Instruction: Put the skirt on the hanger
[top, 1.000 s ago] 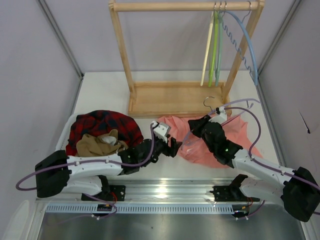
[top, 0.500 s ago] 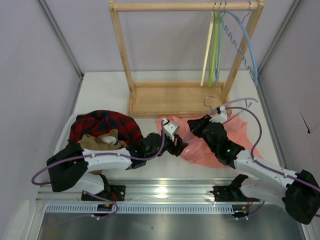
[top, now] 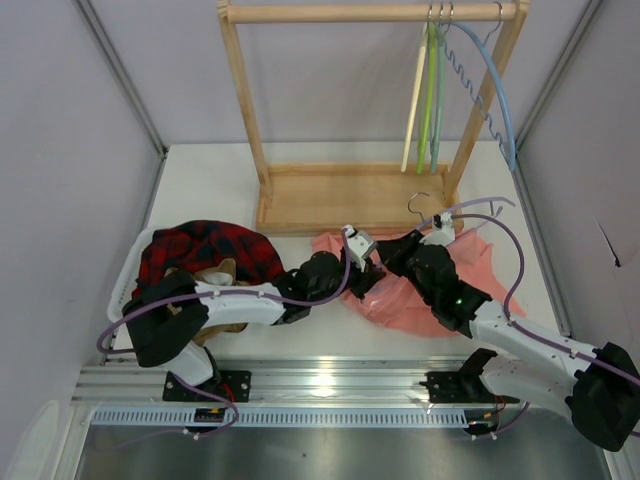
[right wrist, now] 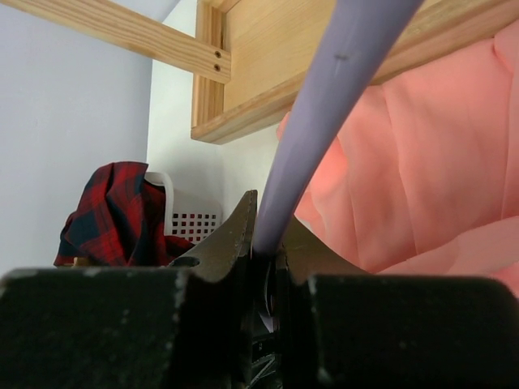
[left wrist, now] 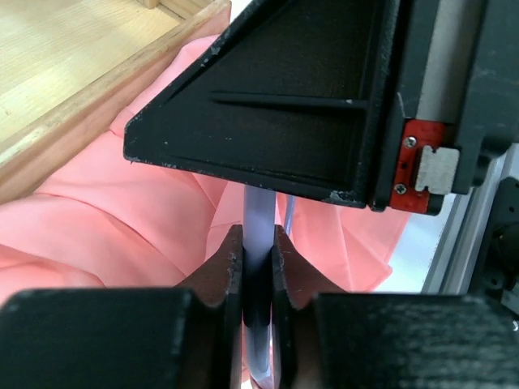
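Left wrist: two grips on one hanger [left wrist: 259, 212]

Left wrist: the left gripper [left wrist: 258, 247] pinched the lilac bar above the skirt [left wrist: 122, 211]. Right wrist: the right gripper [right wrist: 268, 243] clamped another stretch of it. Top external: the skirt lay bunched on the table [top: 200, 180] before the wooden rack [top: 340, 195]. Opposed pulls could twist the thin bar loose or snag fabric.
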Action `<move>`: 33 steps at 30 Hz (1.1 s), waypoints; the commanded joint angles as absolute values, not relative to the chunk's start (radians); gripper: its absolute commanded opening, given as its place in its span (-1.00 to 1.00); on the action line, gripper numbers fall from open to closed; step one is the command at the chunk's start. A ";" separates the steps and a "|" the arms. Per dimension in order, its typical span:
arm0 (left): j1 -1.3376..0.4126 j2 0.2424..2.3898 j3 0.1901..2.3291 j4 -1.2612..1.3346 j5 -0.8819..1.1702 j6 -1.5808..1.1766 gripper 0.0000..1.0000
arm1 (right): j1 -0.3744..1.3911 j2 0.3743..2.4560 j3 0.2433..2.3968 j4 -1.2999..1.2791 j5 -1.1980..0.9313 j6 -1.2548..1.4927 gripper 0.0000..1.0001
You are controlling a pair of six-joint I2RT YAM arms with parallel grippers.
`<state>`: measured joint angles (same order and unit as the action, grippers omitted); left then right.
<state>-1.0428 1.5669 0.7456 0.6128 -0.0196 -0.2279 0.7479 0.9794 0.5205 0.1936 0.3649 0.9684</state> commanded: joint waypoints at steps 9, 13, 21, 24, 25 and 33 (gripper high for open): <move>-0.979 1.574 0.724 0.768 0.057 -0.270 -1.00 | 0.747 0.875 0.578 -0.021 0.353 0.971 -0.38; -0.974 1.578 0.718 0.782 0.066 -0.265 -1.00 | 0.738 0.767 0.597 -0.139 0.339 0.977 -0.07; -0.971 1.577 0.716 0.776 0.063 -0.245 -1.00 | 0.739 0.669 0.591 -0.328 0.255 0.927 -0.11; -0.971 1.569 0.716 0.773 0.060 -0.247 -1.00 | 0.752 0.658 0.520 -0.289 0.184 0.879 -0.20; -0.971 1.569 0.715 0.775 0.060 -0.248 -1.00 | 0.758 0.654 0.471 -0.247 0.169 0.873 -0.21; -0.969 1.555 0.707 0.764 0.072 -0.250 -1.00 | 0.836 0.744 0.408 -0.157 0.262 0.819 -0.30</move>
<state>-0.9764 1.5845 0.7147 0.6727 0.0418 -0.2604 0.8188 0.7185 0.3985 -0.2329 0.2211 0.8619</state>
